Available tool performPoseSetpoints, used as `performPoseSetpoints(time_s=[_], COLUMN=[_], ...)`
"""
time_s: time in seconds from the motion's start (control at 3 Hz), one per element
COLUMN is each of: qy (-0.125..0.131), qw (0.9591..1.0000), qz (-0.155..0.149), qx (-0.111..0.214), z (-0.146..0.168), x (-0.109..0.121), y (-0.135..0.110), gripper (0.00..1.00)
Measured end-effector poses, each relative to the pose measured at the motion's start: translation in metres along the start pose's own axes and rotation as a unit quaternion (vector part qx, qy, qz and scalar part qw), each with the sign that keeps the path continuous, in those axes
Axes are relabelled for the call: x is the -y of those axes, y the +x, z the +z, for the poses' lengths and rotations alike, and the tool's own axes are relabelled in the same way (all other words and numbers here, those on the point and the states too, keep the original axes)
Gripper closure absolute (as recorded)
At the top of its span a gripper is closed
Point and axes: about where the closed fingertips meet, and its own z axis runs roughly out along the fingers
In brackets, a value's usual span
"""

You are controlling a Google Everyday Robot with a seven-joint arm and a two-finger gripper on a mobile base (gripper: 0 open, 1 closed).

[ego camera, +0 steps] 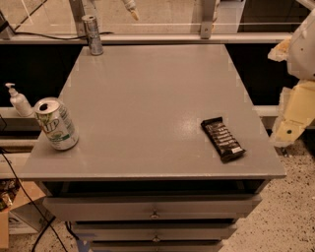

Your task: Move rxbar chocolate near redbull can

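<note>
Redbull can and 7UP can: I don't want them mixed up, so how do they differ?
The redbull can is slim and silver-grey; the 7UP can is wider, green and white. The redbull can stands at the far left corner of the table; the 7UP can near its front left edge. Both stand on its left side. The gripper is at the picture's right edge, away from both.

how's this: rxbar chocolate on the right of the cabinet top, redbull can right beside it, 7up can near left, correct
No: the redbull can stands at the far left corner of the cabinet top, well apart from the rxbar chocolate, as the camera view shows. The bar and the 7UP can lie as stated. The gripper is at the view's right edge.
</note>
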Motion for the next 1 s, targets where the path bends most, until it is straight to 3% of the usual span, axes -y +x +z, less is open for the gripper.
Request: performPoseSetpoints(time_s=[0.33, 1.0], qy=[0.0, -0.026], qw=[1.0, 0.997], qz=[0.0, 0.003], qx=[0.0, 0.073], z=[0.0, 0.05], x=[0.0, 0.015], y=[0.0, -0.001], gripper=[0.0, 0.0])
